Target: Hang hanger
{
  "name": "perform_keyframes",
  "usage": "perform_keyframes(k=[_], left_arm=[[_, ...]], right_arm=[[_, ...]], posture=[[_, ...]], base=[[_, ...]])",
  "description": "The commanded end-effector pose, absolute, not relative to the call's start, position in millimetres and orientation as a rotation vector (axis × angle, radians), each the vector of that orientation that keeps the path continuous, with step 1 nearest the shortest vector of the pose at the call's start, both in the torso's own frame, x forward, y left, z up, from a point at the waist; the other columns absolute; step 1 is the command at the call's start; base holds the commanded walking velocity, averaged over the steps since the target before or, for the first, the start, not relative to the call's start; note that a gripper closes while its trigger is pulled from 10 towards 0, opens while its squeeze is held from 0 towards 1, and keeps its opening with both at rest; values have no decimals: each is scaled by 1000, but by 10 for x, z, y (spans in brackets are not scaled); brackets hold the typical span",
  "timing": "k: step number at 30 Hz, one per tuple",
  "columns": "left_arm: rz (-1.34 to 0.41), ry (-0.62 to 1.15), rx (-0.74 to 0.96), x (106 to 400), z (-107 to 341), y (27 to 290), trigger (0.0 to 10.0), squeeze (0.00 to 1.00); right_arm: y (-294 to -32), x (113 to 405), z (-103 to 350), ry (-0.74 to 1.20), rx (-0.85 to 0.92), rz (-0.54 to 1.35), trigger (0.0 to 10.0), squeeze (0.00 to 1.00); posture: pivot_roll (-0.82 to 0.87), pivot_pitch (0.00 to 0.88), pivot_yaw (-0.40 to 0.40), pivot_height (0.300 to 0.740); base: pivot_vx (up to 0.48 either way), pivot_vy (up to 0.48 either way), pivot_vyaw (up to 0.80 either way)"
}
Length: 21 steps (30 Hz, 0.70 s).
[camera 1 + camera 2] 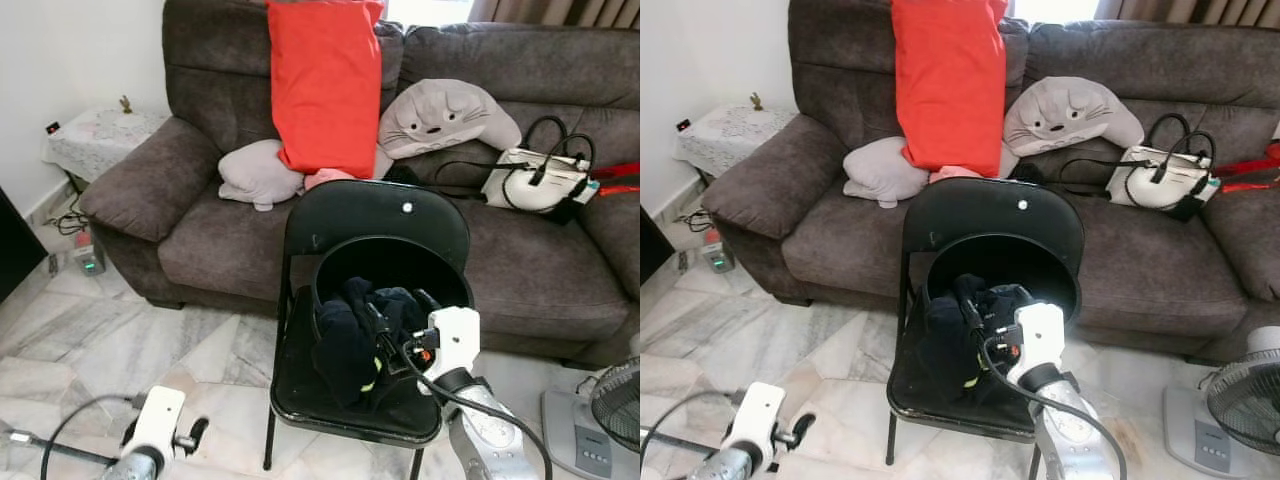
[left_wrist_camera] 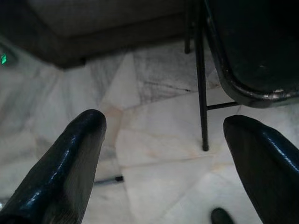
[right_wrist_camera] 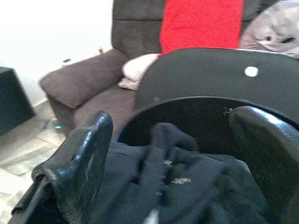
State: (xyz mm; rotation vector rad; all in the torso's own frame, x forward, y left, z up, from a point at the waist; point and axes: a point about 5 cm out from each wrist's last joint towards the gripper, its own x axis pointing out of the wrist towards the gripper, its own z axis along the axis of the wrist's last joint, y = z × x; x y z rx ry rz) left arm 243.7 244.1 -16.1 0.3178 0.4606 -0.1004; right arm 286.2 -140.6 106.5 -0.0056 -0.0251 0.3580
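Presently the right gripper hovered wide open, gripping nothing, over dark clothes on the black chair; the left gripper hung open and empty above marble floor.

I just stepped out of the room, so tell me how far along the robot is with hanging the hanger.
Nothing looks done yet. I can't make out a hanger, hung or otherwise. In hand: the right gripper is open over the dark clothes heaped in the black basket on the folding chair, gripping nothing. The left gripper is open, high over the marble floor. Left: finding, lifting and hanging the hanger.
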Motion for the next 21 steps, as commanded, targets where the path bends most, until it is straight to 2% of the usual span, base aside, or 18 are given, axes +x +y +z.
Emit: perform_keyframes(k=[1, 4, 8, 9, 15, 21], left_arm=[[-124, 528, 374, 2205, -272, 2573, 10000, 0], [-30, 642, 405, 1811, -405, 2867, 10000, 0], [94, 712, 370, 1593, -467, 3036, 10000, 0], [166, 769, 340, 1442, -521, 3108, 10000, 0], [169, 932, 339, 1046, -688, 3113, 10000, 0], [164, 947, 314, 1044, -739, 3018, 10000, 0]], right_arm=[[-1466, 2857, 1101, -36, -14, 326, 10000, 0], [-1472, 2862, 1113, -40, -13, 319, 10000, 0], [-1457, 2865, 1117, -42, -10, 322, 10000, 0], [-1438, 2868, 1116, -43, -9, 326, 10000, 0], [-1427, 2882, 1123, -43, -16, 335, 10000, 0], [-1465, 2917, 1053, 12, -63, 291, 10000, 0]], posture=[[-85, 76, 16, 740], [-77, 71, 12, 740], [-69, 68, 8, 740], [-67, 64, 5, 740], [-72, 52, 3, 740], [-75, 43, 2, 740]], base=[[0, 0, 0], [0, 0, 0], [0, 0, 0], [0, 0, 0], [0, 0, 0], [0, 0, 0]])
